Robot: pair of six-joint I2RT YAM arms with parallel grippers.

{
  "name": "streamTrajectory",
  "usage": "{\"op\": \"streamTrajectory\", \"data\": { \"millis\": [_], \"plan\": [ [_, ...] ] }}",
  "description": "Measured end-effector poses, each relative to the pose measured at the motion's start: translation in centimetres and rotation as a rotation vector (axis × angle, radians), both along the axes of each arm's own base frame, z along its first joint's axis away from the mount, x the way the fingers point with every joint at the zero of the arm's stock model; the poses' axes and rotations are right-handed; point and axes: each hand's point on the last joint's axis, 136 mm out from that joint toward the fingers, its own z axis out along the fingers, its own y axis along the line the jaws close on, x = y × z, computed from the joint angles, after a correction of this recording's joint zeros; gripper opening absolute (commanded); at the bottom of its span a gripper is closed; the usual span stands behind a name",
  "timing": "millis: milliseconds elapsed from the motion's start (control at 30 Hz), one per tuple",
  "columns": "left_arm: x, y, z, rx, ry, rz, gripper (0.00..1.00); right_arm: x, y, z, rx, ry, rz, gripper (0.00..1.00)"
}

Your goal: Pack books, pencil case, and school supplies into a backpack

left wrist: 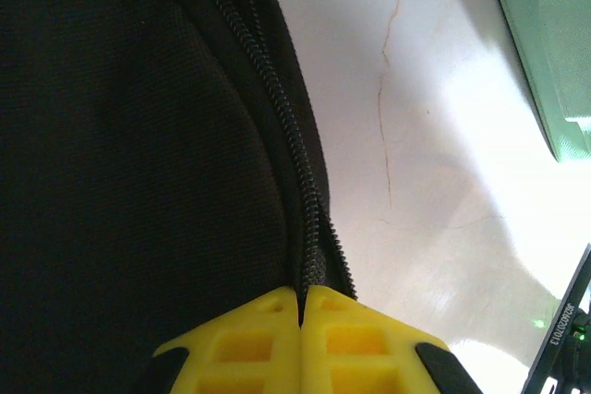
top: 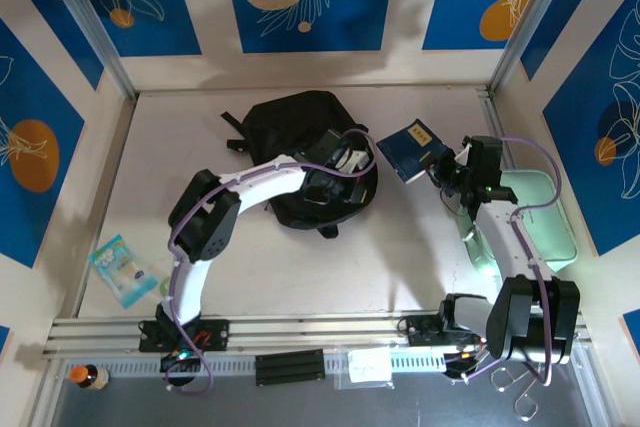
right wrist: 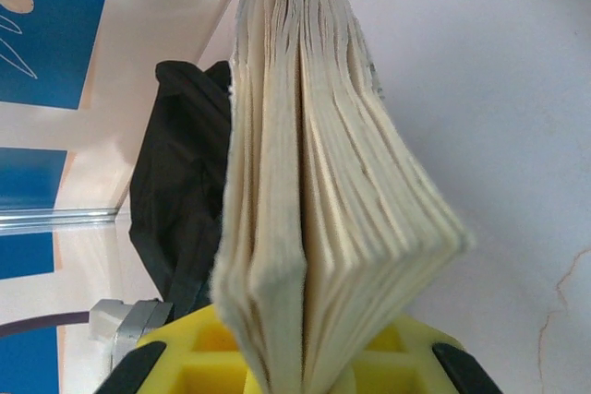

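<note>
The right hand is clamping the thick navy-blue paperback book by one end, holding it above the pale table just right of the large soft black fabric backpack; the left hand is pinching the bag's zip edge, jaws closed on it. The pages are fanning loose. So, judging from this, the left should be lifting that lip wide while the right is tilting the book in edge-first and slowly.

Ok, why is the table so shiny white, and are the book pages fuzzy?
Left wrist view: light washes out the table beside the dark backpack. Right wrist view: the book looks soft nearest the lens. Top view: the mint box glares bright.
</note>
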Motion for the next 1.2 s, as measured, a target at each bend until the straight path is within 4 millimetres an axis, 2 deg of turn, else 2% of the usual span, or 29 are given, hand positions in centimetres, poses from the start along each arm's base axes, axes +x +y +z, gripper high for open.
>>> {"op": "streamTrajectory", "data": {
  "millis": [100,200,367,467,600,867,1000,1200],
  "plan": [
    [1.0,0.8,0.7,-0.008,-0.012,0.023,0.0,-0.3,-0.1,0.6,-0.001,-0.016,-0.001,0.05],
    [2.8,2.4,2.8,-0.024,-0.056,0.069,0.0,-0.7,0.0,1.3,-0.004,-0.031,0.003,0.05],
    [6.2,5.8,7.8,-0.053,-0.184,0.165,0.0,-1.9,0.5,2.2,0.0,-0.048,0.023,0.05],
    [7.7,6.6,10.6,-0.072,-0.258,0.195,0.0,-2.8,1.3,1.8,0.009,-0.031,0.048,0.05],
    [8.7,6.1,13.1,-0.112,-0.327,0.197,0.0,-4.3,3.3,0.6,0.034,0.016,0.097,0.06],
    [8.9,4.9,14.9,-0.197,-0.362,0.166,0.0,-6.8,9.4,-0.6,0.094,0.099,0.238,0.05],
    [8.7,4.0,15.7,-0.254,-0.379,0.137,0.0,-6.3,10.6,-1.2,0.13,0.125,0.247,0.05],
    [8.1,3.4,15.8,-0.305,-0.387,0.103,0.0,-5.4,12.6,-2.4,0.177,0.169,0.264,0.05]
  ]
}}
